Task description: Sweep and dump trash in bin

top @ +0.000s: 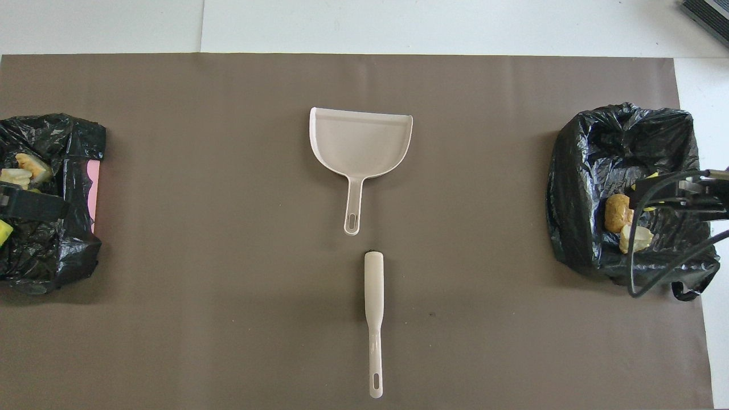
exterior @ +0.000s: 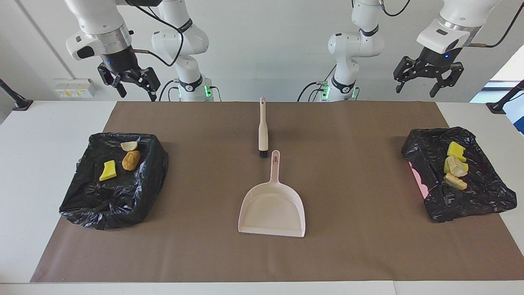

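Both arms up and waiting at the robots' end of the worktop (exterior: pixel 37 164). Left end effector (exterior: pixel 428 82) hangs high, fingers spread, holding nothing, roughly over the bin at the left arm's end. Right end effector (exterior: pixel 130 84) likewise raised, fingers apart, empty, roughly over the bin at the right arm's end.

Dustpan (exterior: pixel 273 209) lies flat mid-mat, pan empty, handle pointing toward the robots. Brush (exterior: pixel 263 129) lies just beside the handle tip, nearer to the robots, bristle end toward the dustpan; touching or not, cannot tell.

Trash is all in the bins. Black-bagged bin (exterior: pixel 123 196) at the right arm's end holds a yellow wedge (exterior: pixel 108 171), a brown lump (exterior: pixel 131 160) and a pale scrap (exterior: pixel 129 146). Black-bagged bin (exterior: pixel 479 196) at the left arm's end holds a yellow wedge (exterior: pixel 455 151) and pale ridged lumps (exterior: pixel 455 175).
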{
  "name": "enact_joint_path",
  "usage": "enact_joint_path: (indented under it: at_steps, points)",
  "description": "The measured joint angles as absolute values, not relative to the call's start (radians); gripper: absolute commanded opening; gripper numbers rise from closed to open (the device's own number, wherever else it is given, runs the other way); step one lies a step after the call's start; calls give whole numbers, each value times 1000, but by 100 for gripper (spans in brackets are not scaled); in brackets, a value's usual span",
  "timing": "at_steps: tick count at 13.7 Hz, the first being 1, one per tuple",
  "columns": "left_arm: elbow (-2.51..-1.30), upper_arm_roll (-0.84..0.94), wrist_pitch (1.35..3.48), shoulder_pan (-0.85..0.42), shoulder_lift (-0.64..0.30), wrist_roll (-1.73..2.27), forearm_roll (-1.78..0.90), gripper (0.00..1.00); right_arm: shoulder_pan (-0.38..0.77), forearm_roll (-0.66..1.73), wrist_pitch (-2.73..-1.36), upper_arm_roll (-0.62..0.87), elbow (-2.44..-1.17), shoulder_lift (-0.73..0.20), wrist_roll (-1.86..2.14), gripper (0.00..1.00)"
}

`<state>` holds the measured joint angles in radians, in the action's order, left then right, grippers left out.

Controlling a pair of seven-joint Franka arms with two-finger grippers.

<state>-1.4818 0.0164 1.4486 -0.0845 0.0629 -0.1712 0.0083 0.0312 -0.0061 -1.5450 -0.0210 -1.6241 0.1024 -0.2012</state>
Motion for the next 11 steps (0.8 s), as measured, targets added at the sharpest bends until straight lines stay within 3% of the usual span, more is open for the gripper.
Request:
enact_joint_path:
  at_steps: [11]
  points:
    - [-1445,17,1434,-84,25,-171,7,100,14,-6,-1541,-24,-1627,102,-151,100]
